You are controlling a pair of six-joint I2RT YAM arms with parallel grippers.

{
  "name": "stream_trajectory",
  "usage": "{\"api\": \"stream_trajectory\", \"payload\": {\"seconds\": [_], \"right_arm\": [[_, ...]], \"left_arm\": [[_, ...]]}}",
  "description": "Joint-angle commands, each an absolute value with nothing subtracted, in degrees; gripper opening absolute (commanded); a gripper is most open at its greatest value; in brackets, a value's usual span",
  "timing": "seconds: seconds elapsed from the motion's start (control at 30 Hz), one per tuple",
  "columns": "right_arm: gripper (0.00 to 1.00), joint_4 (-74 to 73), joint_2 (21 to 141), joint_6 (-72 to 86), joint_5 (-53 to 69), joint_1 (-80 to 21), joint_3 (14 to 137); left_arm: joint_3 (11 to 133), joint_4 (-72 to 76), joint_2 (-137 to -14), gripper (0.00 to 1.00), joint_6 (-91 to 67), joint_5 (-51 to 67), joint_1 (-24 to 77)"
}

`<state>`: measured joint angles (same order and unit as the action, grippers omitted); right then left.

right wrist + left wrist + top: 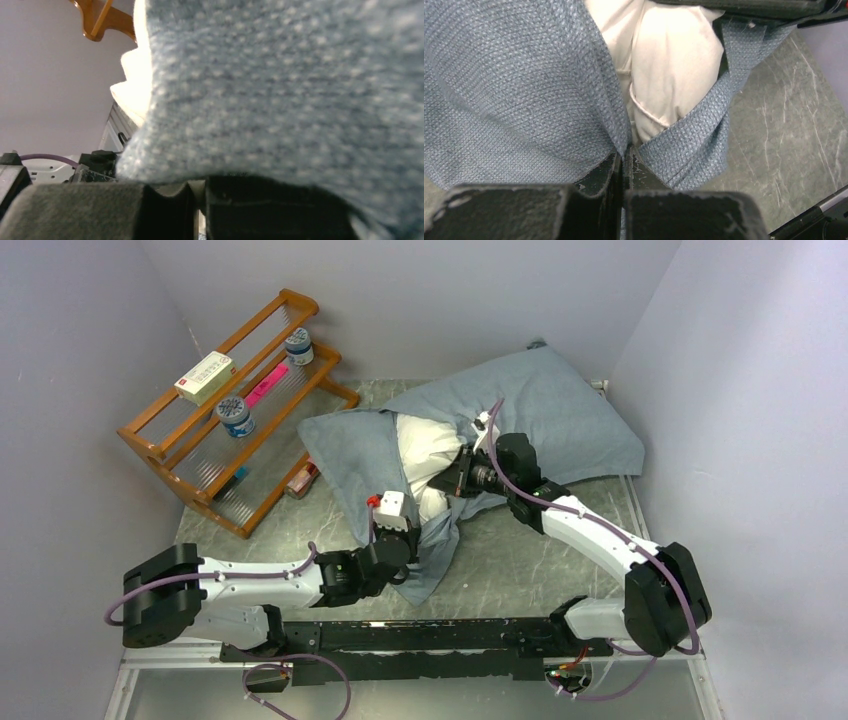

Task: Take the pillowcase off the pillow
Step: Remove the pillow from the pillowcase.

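Near the front edge of the grey-green marbled table (pixel 540 560), the left gripper (pixel 623 157) is clenched on the hem of the slate blue-grey woven cloth pillowcase (pixel 514 85), probably to pull it off. Farther, the right gripper (pixel 462 477) pinches the opposite hem, so the plump white stuffed pillow (pixel 674 65) shows mid-table.

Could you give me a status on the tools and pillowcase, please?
Left tool shut on pillowcase edge. Right tool shut on pillowcase at the opening. Pillow partly bared, mostly inside. Wooden rack stands apart.
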<state>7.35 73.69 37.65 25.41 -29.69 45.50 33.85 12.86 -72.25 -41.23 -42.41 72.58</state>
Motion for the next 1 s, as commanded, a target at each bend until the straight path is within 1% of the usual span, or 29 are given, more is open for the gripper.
{"api": "stream_trajectory", "payload": {"seconds": [0.0, 0.37, 0.63, 0.77, 0.97], "right_arm": [[0.00, 34.4, 69.0, 40.8, 17.4, -25.3, 55.6], [0.00, 36.2, 68.1, 43.5, 17.3, -23.0, 56.8], [0.00, 32.9, 65.9, 42.4, 20.3, -22.6, 57.5], [0.00, 29.5, 64.1, 41.2, 22.4, -22.6, 57.3], [0.00, 24.3, 60.9, 39.2, 27.5, -22.6, 55.6]], "left_arm": [[32.8, 4.4, -74.4, 0.05, -41.8, -34.7, 75.7], [32.7, 0.3, -74.7, 0.05, -42.4, -39.5, 75.7], [32.4, -2.8, -74.6, 0.05, -46.1, -42.4, 75.3], [32.5, -2.4, -74.8, 0.05, -46.7, -39.8, 72.7], [32.2, -0.4, -75.2, 0.05, -46.8, -31.3, 64.2]]}}
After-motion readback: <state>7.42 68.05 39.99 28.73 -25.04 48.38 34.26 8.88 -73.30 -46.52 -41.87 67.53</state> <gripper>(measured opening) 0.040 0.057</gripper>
